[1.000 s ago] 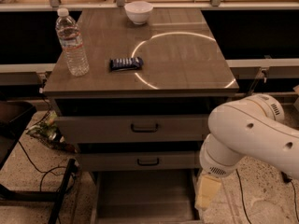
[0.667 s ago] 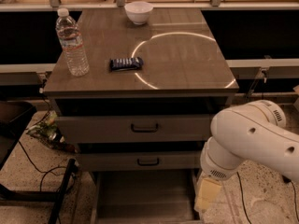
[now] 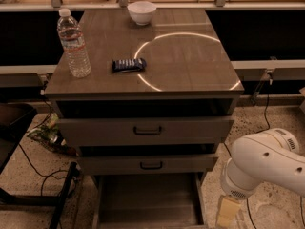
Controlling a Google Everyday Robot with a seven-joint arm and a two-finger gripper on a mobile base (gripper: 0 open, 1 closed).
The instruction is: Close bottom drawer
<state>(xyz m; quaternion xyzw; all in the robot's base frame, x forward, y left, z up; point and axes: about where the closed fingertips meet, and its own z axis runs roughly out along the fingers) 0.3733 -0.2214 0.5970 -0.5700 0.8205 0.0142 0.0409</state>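
The counter [image 3: 190,66] is grey-brown wood grain crossed by a bright white ring of light. On it are a clear bottle [image 3: 74,44] with a white cap, a white bowl [image 3: 141,12] and a dark blue packet [image 3: 128,65] with pale stripes. The two upper drawers [image 3: 143,128] are grey with dark handles, and the bottom drawer [image 3: 147,197] is a darker grey tray. At lower right, just beside it, the pale yellow gripper [image 3: 228,214] hangs from a white arm [image 3: 267,163] over a speckled beige floor [image 3: 271,123]
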